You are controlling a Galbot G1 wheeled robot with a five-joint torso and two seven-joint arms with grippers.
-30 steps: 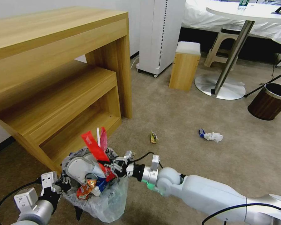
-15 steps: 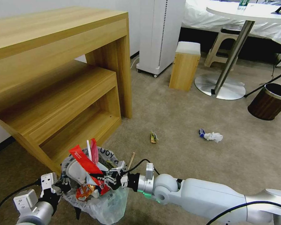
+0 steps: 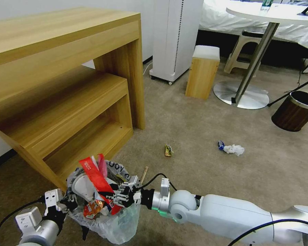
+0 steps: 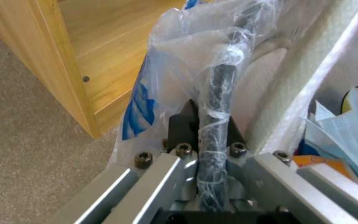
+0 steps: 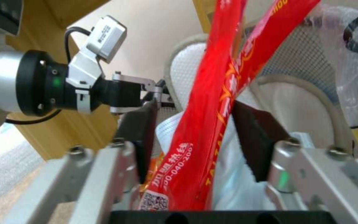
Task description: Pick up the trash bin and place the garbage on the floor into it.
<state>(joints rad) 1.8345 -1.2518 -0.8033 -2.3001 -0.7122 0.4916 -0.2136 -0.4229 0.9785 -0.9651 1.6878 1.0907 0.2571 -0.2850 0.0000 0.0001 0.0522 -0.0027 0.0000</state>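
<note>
Left gripper (image 4: 212,174) is clamped on the bagged rim of the trash bin (image 3: 109,218), held low beside the wooden shelf (image 3: 75,112). Right gripper (image 5: 195,137) stands apart around the red wrapper (image 3: 97,177) over the bin; it looks thin, floppy and slick, best pinched mid-strip.

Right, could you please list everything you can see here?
bin: one, dark, clear-lined, lower left, full of litter
wrapper: one, red, sticking up from the bin
slippers: two seen, white, in the bin
stick: one, wooden, carpet beside the bin
packet: one, yellowish, mid-carpet
tissue: one, white, right of the packet
brown bin: one, far right
desk: one, wood, left
stool: one, wood, white-topped, behind
table: one, white, round, back right
left gripper: jaws shut on the bin's rim
right gripper: at the bin's mouth, by the wrapper
</note>
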